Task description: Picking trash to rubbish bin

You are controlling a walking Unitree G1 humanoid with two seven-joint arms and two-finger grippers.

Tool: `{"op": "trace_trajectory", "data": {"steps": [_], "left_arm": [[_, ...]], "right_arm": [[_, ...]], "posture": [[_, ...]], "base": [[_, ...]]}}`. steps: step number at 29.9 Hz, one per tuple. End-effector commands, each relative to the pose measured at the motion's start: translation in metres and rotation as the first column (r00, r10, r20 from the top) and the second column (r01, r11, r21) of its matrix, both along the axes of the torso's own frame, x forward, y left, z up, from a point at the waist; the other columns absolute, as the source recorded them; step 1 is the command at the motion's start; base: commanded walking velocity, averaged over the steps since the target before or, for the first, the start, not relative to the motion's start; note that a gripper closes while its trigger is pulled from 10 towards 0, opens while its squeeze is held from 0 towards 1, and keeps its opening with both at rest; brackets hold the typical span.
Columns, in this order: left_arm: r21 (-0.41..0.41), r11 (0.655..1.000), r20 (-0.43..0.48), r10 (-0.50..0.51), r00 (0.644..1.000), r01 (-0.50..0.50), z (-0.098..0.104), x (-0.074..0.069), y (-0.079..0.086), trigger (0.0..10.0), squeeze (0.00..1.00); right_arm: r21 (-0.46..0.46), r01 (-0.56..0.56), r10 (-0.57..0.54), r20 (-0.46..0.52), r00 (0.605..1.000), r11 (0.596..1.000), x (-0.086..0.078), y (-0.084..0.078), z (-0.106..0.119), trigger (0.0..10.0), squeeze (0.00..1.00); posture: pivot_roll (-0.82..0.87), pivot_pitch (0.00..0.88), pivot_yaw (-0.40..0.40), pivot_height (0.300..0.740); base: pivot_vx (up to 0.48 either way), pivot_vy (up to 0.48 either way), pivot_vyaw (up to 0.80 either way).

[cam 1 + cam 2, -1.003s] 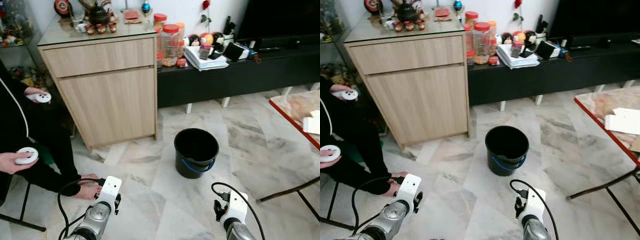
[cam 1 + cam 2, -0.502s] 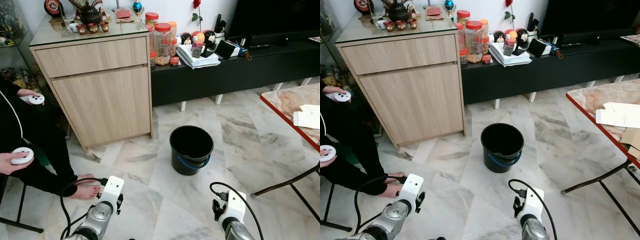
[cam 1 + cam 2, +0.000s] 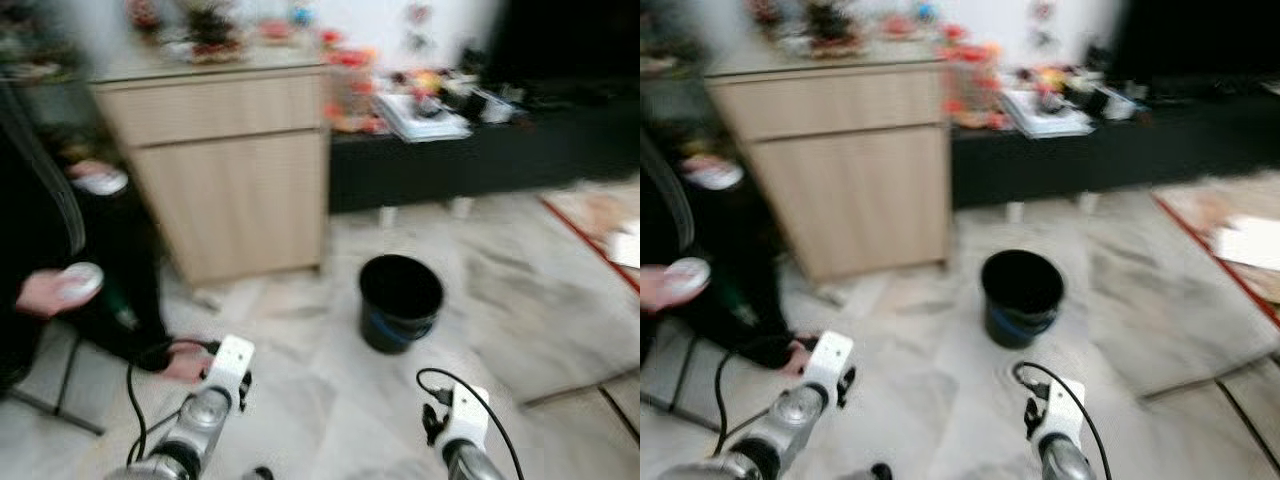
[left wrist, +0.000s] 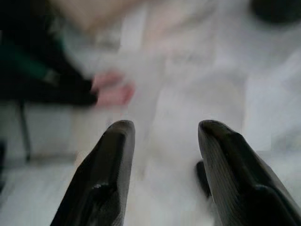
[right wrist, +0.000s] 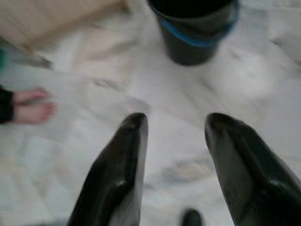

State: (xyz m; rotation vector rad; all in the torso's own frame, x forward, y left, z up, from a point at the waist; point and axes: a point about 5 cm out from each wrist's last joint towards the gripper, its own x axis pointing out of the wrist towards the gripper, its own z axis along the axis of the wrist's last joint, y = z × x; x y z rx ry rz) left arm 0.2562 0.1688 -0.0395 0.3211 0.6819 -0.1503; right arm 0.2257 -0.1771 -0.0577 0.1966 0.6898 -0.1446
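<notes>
Bin (image 3: 400, 300) upright on floor, far of both grippers.
Wrist views: left gripper (image 4: 162, 155) and right gripper (image 5: 174, 155) spread, empty.

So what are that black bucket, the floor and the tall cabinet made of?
The bucket looks like plastic: smooth black wall with a blue band, though blur hides detail. The floor seems polished marble or marble-look tile, pale with grey veining. The cabinet looks like light wood or laminate, matte and tan.

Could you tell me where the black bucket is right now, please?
The black bucket stands on the marble floor ahead of the robot, right of the wooden cabinet and before the dark TV bench.
</notes>
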Motion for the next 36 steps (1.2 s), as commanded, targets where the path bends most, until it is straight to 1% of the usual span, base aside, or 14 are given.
{"op": "trace_trajectory", "data": {"steps": [1,17,19,22,23,25,26,27,28,29,31,32,35,36], "left_arm": [[0.013,1.000,0.029,-0.016,0.999,0.016,0.008,0.011,0.000,10.0,0.00],[0.015,1.000,0.032,-0.016,0.999,0.015,0.010,0.013,0.001,10.0,0.00],[0.014,1.000,0.036,-0.017,0.999,0.016,0.011,0.014,0.000,10.0,0.00],[0.010,0.999,0.059,-0.037,0.998,0.037,0.018,0.023,-0.004,10.0,0.00],[0.009,0.999,0.071,-0.047,0.996,0.046,0.022,0.027,-0.006,10.0,0.00],[0.009,0.999,0.077,-0.051,0.996,0.050,0.023,0.029,-0.007,10.0,0.00],[0.009,0.998,0.088,-0.056,0.995,0.055,0.026,0.032,-0.009,10.0,0.00],[0.006,0.998,0.104,-0.059,0.993,0.059,0.031,0.037,-0.011,10.0,0.00],[0.006,0.998,0.104,-0.059,0.993,0.059,0.031,0.037,-0.011,10.0,0.00],[0.001,0.998,0.118,-0.060,0.991,0.060,0.035,0.042,-0.014,10.0,0.00],[-0.006,0.998,0.133,-0.066,0.989,0.067,0.039,0.046,-0.018,10.0,0.00],[-0.017,0.997,0.149,-0.070,0.986,0.073,0.043,0.050,-0.023,10.0,0.00],[-0.033,0.996,0.163,-0.074,0.984,0.080,0.047,0.054,-0.029,10.0,0.00],[-0.051,0.995,0.175,-0.080,0.981,0.090,0.050,0.057,-0.035,10.0,0.00]], "right_arm": [[0.001,-0.010,0.010,-0.002,1.000,1.000,0.000,0.003,0.000,10.0,0.00],[-0.024,-0.022,0.022,0.001,1.000,0.999,0.001,0.002,0.001,10.0,0.00],[-0.025,-0.020,0.021,0.001,1.000,0.999,0.001,0.002,0.001,10.0,0.00],[-0.055,-0.028,0.029,0.018,0.999,0.998,0.005,-0.002,0.004,10.0,0.00],[-0.056,-0.005,0.007,0.035,0.999,0.998,0.009,-0.005,0.007,10.0,0.00],[-0.052,0.008,-0.005,0.043,0.999,0.999,0.011,-0.007,0.009,10.0,0.00],[-0.057,0.024,-0.021,0.056,0.998,0.998,0.013,-0.011,0.011,10.0,0.00],[-0.062,0.055,-0.051,0.071,0.996,0.997,0.016,-0.018,0.014,10.0,0.00],[-0.062,0.055,-0.051,0.071,0.996,0.997,0.016,-0.018,0.014,10.0,0.00],[-0.064,0.084,-0.079,0.079,0.994,0.994,0.017,-0.025,0.016,10.0,0.00],[-0.072,0.103,-0.097,0.082,0.992,0.992,0.016,-0.033,0.017,10.0,0.00],[-0.073,0.123,-0.116,0.087,0.989,0.990,0.016,-0.039,0.018,10.0,0.00],[-0.057,0.166,-0.160,0.103,0.982,0.984,0.016,-0.046,0.021,10.0,0.00],[-0.051,0.188,-0.181,0.118,0.976,0.981,0.019,-0.048,0.023,10.0,0.00]], "posture": [[0.12,0.035,0.007,0.740],[0.11,0.002,0.007,0.740],[0.11,0.000,0.009,0.740],[0.10,0.000,0.014,0.740],[0.09,0.000,0.018,0.740],[0.09,0.000,0.018,0.740],[0.08,0.000,0.020,0.740],[0.08,0.000,0.022,0.740],[0.08,0.000,0.022,0.740],[0.07,0.000,0.023,0.740],[0.07,0.000,0.024,0.740],[0.07,0.000,0.022,0.740],[0.06,0.000,0.017,0.740],[0.06,0.000,0.013,0.740]], "base": [[0.000,0.000,0.00],[0.000,0.000,0.00],[0.000,0.000,0.00],[0.000,0.000,0.00],[0.000,0.000,0.00],[0.000,0.000,0.00],[0.000,0.000,0.00],[0.000,0.000,0.00],[0.000,0.000,0.00],[0.000,0.000,0.00],[0.000,0.000,0.00],[0.000,0.000,0.00],[0.000,0.000,0.00],[0.000,0.000,0.00]]}}
